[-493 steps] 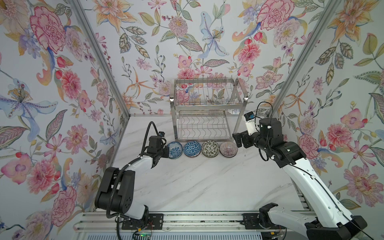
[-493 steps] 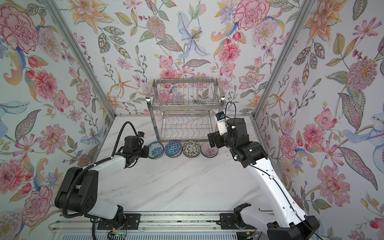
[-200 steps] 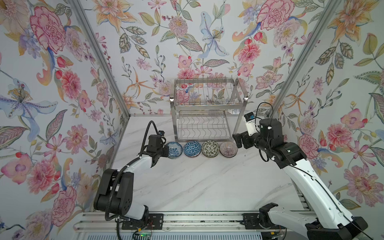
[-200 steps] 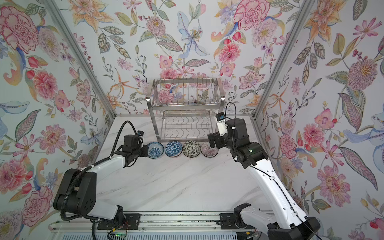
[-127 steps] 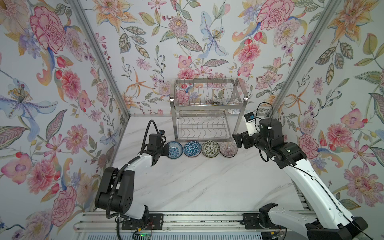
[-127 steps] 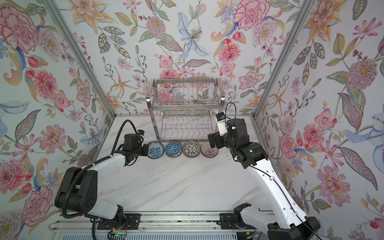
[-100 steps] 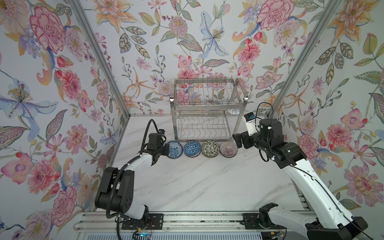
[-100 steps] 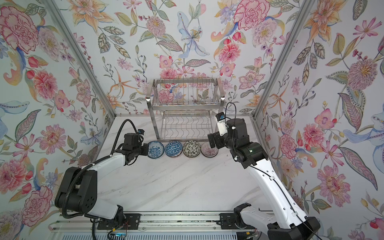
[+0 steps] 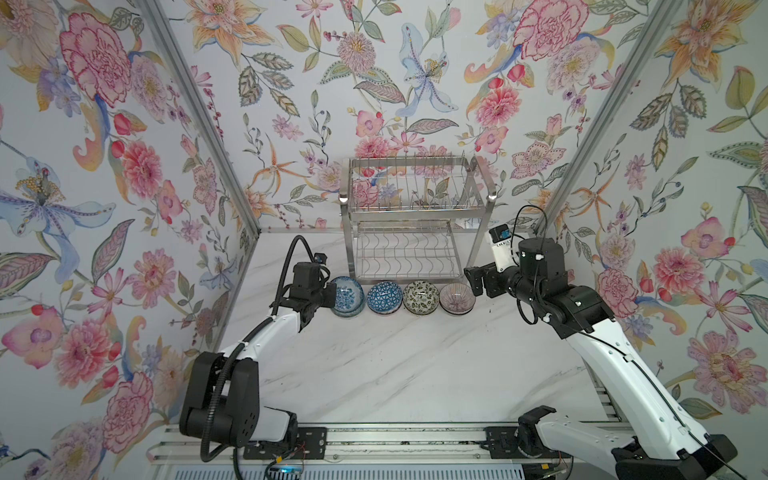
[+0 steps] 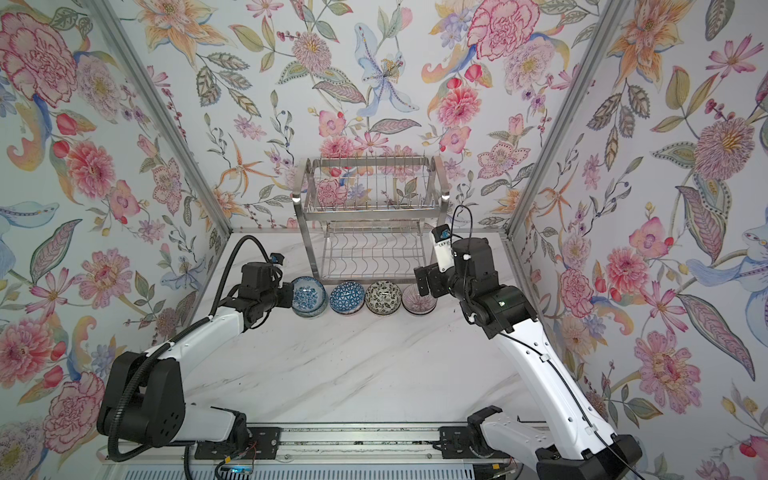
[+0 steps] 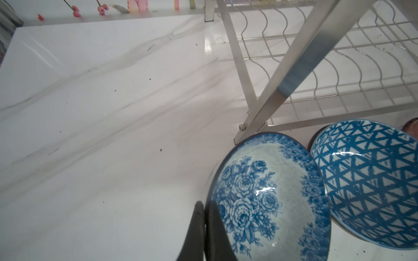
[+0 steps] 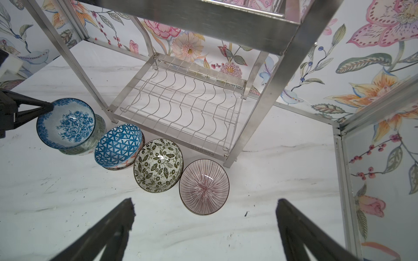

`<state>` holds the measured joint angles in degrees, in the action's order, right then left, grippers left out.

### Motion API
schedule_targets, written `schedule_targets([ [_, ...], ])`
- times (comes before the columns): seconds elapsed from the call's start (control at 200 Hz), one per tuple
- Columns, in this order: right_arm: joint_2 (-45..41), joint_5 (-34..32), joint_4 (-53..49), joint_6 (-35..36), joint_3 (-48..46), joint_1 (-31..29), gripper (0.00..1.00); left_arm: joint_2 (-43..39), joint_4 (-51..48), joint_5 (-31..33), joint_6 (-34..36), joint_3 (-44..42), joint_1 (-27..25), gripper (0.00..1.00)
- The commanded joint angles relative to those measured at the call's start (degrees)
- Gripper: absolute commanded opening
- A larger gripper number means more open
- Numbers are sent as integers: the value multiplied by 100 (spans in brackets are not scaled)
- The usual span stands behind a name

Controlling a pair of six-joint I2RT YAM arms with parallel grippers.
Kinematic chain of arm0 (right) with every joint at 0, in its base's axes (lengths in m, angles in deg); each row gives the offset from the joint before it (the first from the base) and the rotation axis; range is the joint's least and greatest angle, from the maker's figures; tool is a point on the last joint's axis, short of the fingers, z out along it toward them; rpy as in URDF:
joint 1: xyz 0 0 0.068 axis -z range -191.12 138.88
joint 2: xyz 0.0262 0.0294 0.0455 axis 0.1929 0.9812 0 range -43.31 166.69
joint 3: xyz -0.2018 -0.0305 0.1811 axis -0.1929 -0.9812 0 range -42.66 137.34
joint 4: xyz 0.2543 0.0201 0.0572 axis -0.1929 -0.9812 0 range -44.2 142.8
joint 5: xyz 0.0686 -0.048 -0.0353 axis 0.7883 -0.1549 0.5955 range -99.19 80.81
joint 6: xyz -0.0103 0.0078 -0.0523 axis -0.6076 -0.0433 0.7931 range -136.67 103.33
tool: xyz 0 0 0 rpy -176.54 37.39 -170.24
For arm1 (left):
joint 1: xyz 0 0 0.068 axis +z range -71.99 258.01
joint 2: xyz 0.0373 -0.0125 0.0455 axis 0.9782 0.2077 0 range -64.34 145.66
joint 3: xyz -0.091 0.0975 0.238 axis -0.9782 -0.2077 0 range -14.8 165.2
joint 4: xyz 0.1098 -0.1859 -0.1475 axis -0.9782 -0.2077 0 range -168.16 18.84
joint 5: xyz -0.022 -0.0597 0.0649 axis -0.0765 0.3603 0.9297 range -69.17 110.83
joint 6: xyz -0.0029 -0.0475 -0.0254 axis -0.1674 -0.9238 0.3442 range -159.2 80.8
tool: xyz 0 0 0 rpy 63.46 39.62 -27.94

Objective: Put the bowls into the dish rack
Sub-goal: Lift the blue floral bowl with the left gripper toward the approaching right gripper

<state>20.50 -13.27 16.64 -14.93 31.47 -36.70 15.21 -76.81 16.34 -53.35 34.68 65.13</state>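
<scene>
The left gripper (image 11: 204, 217) reached in low from the left side of the marble table (image 9: 395, 365). Its jaws were pressed nearly together, pinching the near rim of the blue floral bowl (image 9: 348, 296), one finger inside the rim and one outside. In the right wrist view that bowl sat tilted, with its gripped edge raised. It lay over a second, grey-green patterned bowl (image 12: 99, 133) beneath it. Whether the two were touching could not be told.

Just to its right stood the blue triangle bowl (image 9: 385, 296), nested on another bowl (image 12: 127, 165) that showed coral marks at its edge. Next came the green-and-white floral bowl (image 9: 420, 296), and then the pink lined bowl (image 9: 457, 298). In both top views the four visible bowls made one close row, each just beside its neighbour.

The row ran along the front of the dish rack (image 9: 415, 212), which stood at the back of the table against the flowered wall. The floral bowl lay just beside the rack's front left leg.

At the right end of the row, the right gripper (image 9: 473, 281) hung well above the height of the pink lined bowl. Its jaws were spread wide and held nothing, and its fingers pointed towards the bowls.
</scene>
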Motion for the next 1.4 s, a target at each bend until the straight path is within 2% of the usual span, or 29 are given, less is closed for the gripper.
schedule_targets([
  [0.0,59,-254,114,-379,-49,-231,99,-539,-106,275,57,343,-185,0],
  [0.13,183,-381,561,-709,-247,-631,99,-950,-114,354,-52,331,-420,0],
  [0.275,374,-572,1344,-1083,-648,-1113,99,-1282,-9,703,-121,254,-1070,0],
  [0.32,465,-635,1570,-1188,-770,-1412,99,-1348,64,739,-206,209,-1222,0],
  [0.55,1064,-735,2280,-1501,-1010,-2154,99,-1395,612,729,-664,-133,-1869,0],
  [0.686,1288,-678,2625,-1748,-1129,-2352,99,-1228,1178,511,-990,-371,-2067,0],
  [0.866,1423,-490,3175,-2224,-1442,-2329,99,-990,1557,372,-1179,-473,-2214,0],
  [0.966,1592,-460,3308,-2459,-1512,-2272,94,-917,1720,250,-1231,-487,-2249,0],
  [1.266,1844,24,3903,-3072,-1774,-1808,71,-959,2006,76,-1336,-578,-2289,0],
  [1.321,1885,91,3936,-3089,-1762,-1775,63,-954,2024,58,-1335,-579,-2291,0],
  [1.391,1963,136,3936,-3119,-1732,-1759,48,-964,2066,-6,-1336,-588,-2289,0],
])
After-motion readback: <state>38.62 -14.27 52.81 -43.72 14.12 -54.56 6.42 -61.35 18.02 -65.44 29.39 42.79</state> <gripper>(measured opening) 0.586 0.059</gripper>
